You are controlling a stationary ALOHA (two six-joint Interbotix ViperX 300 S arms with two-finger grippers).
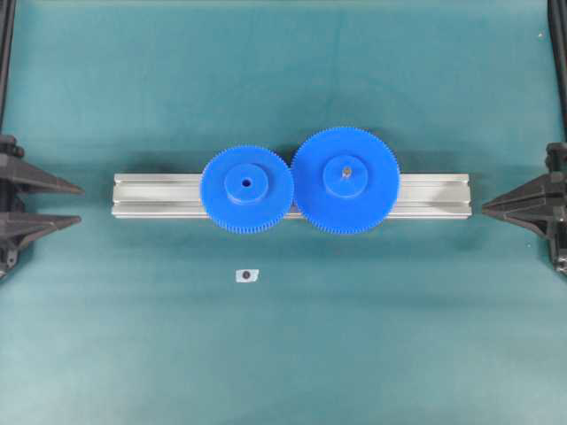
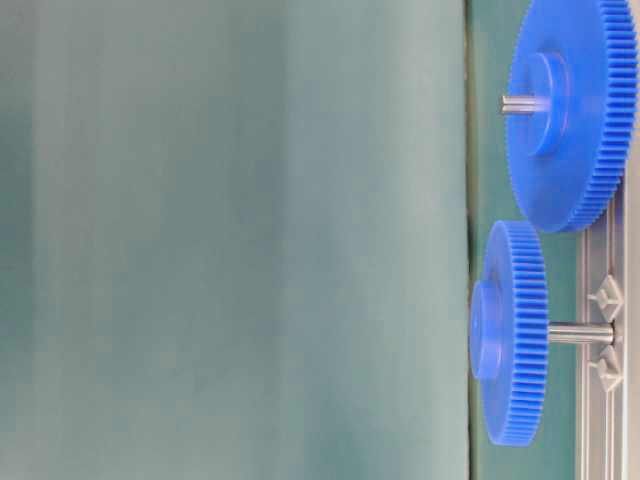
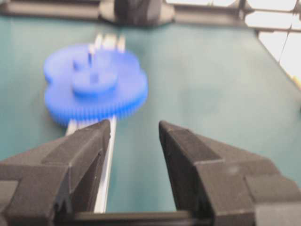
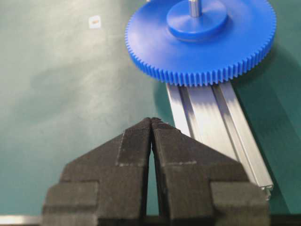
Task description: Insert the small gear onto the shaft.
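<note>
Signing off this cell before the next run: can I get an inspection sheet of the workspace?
Surface: teal mat, with an aluminium rail across it.
Job's things: small gear sits on the shaft; bare shaft shows between gear and rail.
Clutter: wider gear on its own pin; small white tag on the mat.
Grippers: left pincer open, empty; right pincer shut, empty; both clear of the rail.
Cables: nothing seen.
Surroundings: dark frame posts at the mat's sides.
</note>
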